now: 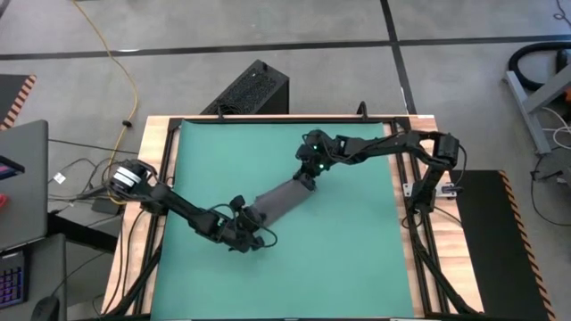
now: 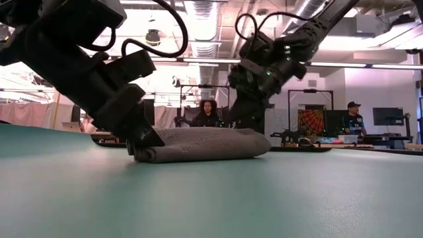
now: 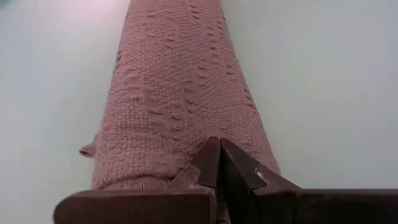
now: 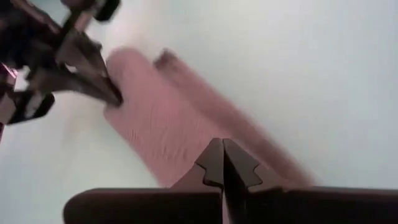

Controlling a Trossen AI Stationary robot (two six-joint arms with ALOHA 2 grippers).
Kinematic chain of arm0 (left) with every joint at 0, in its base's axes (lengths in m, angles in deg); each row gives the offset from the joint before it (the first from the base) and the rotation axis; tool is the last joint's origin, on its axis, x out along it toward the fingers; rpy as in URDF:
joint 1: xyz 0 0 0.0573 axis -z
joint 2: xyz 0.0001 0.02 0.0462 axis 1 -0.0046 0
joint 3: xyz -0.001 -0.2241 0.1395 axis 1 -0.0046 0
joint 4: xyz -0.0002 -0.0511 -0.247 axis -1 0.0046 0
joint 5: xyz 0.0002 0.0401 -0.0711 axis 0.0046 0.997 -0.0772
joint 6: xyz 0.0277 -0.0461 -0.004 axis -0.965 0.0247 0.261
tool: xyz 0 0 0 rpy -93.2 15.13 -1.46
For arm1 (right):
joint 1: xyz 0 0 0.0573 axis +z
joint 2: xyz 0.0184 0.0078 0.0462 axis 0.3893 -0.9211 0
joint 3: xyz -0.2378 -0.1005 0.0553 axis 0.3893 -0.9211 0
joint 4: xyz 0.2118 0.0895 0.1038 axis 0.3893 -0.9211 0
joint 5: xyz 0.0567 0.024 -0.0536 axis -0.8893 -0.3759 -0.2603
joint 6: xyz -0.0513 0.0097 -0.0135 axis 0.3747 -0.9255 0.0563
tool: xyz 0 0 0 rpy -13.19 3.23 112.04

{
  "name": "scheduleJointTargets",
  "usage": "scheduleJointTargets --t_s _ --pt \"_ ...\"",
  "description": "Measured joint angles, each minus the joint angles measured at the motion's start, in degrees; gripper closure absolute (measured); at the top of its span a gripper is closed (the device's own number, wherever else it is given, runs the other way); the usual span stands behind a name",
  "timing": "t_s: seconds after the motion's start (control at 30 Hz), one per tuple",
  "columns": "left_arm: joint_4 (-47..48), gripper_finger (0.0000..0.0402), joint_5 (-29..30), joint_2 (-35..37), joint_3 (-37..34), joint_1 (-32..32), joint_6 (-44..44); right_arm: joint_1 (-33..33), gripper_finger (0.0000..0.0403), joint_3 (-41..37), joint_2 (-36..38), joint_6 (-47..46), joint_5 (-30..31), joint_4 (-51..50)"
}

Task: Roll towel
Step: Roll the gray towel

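Your green mat (image 1: pixel 357 259) covers the table, and the towel (image 1: pixel 284 200) lies near its middle as a long narrow fold. Your left gripper (image 1: pixel 252 219) sits at one end, fingers pressed together on the cloth. Your right gripper (image 1: pixel 308 178) is at the other end, fingers likewise pressed together.
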Motion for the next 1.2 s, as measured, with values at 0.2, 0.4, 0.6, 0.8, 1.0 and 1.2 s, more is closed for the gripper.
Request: scheduleJointTargets --t_s 0.2,0.4,0.6,0.8,1.0,1.2 --pt "1.00 0.0401 -2.75 2.27 -0.08 -0.60 -3.59 -1.24 0.0386 3.31 -0.37 4.90 3.65 -2.28" --pt "4.49 0.0401 -6.20 7.84 -0.15 -4.01 -12.61 -2.17 0.0386 3.17 -0.26 7.56 7.15 -10.50" --pt "8.69 0.0401 -10.78 14.61 -0.17 -9.49 -22.30 -3.12 0.0386 3.23 0.68 7.61 7.25 -9.97" --pt "12.03 0.0401 -12.56 19.89 -0.15 -15.67 -32.37 -2.91 0.0386 3.24 3.37 6.80 6.91 -7.76" --pt "10.53 0.0401 -19.62 22.80 -0.15 -20.47 -27.05 -2.58 0.0386 3.25 3.35 9.08 6.67 -9.36" --pt "8.65 0.0401 -21.19 27.04 0.21 -16.46 -20.49 -0.20 0.0386 1.41 3.32 10.49 6.83 -8.95"
